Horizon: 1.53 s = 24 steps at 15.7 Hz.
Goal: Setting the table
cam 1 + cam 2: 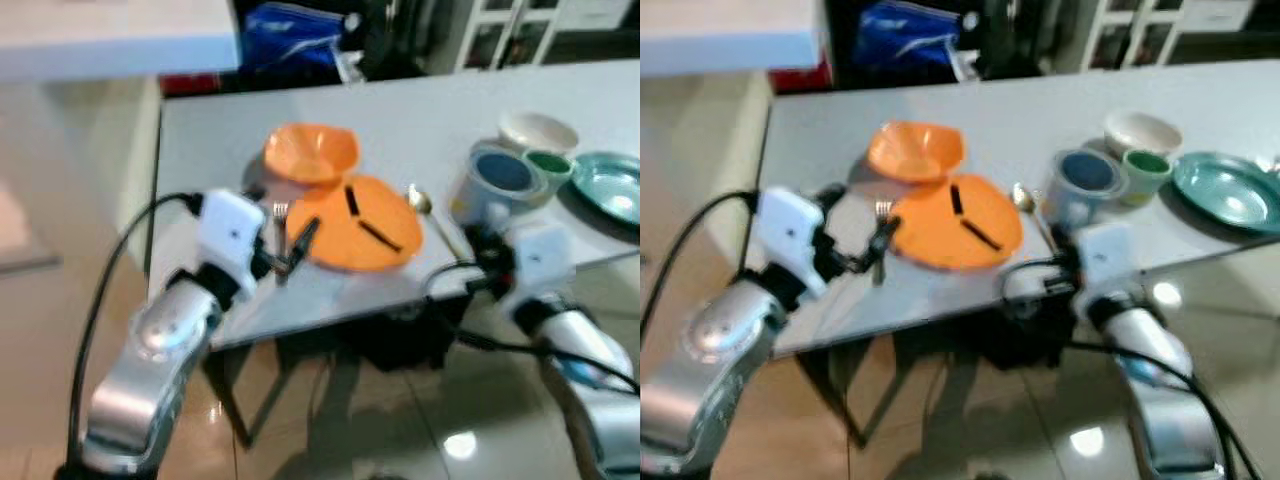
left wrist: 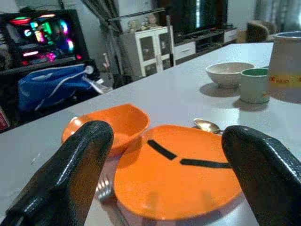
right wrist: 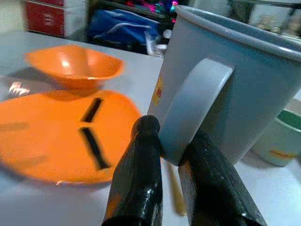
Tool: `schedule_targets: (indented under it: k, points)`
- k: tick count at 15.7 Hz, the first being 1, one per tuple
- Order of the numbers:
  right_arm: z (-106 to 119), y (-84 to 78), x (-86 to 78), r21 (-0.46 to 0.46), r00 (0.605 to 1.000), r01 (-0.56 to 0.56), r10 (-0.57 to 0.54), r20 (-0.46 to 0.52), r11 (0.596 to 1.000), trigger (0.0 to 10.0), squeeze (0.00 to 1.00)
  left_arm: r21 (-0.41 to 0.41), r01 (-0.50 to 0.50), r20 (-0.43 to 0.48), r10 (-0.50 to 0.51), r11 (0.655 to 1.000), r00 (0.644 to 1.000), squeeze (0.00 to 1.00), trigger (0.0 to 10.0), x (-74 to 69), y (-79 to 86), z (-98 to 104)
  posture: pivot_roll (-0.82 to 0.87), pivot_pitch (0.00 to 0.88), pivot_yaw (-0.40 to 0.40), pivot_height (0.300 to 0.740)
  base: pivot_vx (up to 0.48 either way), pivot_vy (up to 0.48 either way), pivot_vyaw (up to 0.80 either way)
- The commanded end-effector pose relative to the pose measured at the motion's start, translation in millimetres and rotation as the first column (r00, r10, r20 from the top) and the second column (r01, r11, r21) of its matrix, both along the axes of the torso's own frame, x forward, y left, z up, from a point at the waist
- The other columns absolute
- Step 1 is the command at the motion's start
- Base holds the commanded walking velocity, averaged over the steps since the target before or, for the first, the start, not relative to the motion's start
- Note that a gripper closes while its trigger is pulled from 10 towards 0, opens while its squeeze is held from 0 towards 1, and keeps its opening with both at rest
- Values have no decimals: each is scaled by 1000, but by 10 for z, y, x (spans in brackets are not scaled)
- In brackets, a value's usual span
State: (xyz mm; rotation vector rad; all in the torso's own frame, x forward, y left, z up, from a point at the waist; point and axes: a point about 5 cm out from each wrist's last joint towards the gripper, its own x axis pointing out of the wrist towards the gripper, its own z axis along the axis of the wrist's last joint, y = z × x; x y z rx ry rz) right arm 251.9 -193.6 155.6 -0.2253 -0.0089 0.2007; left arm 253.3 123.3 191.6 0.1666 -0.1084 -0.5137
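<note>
An orange plate [image 1: 365, 228] with two black strips lies on the grey table [image 1: 200, 130]. An orange bowl [image 1: 310, 152] sits just behind it. A fork [image 1: 280, 213] lies at the plate's left edge and a spoon [image 1: 420, 200] at its right. My left gripper [image 1: 290, 250] is open at the plate's near left rim, its wide-spread fingers [image 2: 80, 160] framing the plate [image 2: 176, 174]. My right gripper [image 3: 171, 136] is shut on the handle of the blue-grey mug [image 3: 244, 80], which is held up above the table's front edge [image 1: 498, 180].
Right of the mug stand a small green cup [image 1: 548, 165], a white bowl [image 1: 538, 130] and a teal plate [image 1: 610, 185]. A blue bag [image 1: 290, 35] and white cabinets lie beyond the table. Glossy tiled floor [image 1: 400, 430] spreads below the table's near edge.
</note>
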Motion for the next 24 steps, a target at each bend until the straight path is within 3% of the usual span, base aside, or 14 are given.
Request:
schedule_targets:
  k: [1,7,13,15,19,23,24]
  points:
    - [89,110,26,11,998,-43,43,38,999,10000,0,12,-12,7,12,1000,1000,0,10000,1,60,14,26,49,-7,740,439,0,-569]
    - [109,82,41,-6,997,-55,55,45,998,10000,0,12,-9,7,9,1000,1000,0,10000,4,51,7,27,38,-10,740,439,0,0]
    - [162,137,200,-4,989,-128,128,73,992,10000,0,-16,-36,53,37,999,998,0,10000,-17,97,95,44,27,-18,740,217,0,0]
    - [108,229,467,-77,985,-146,152,77,986,10000,0,-9,12,67,-12,1000,998,0,10000,-61,134,114,60,33,-19,740,0,0,0]
    - [45,245,859,50,986,-161,159,41,986,10000,0,1,88,63,-87,996,994,0,10000,-122,143,160,74,54,-17,740,0,0,0]
    - [-15,198,1196,-15,987,-162,162,-3,987,10000,0,-3,227,30,-227,974,974,0,10000,-245,71,212,99,80,-18,740,0,0,0]
    - [-25,204,1238,6,987,-159,159,-15,987,10000,0,-8,258,18,-257,966,966,0,10000,-280,63,220,112,83,-18,740,0,0,0]
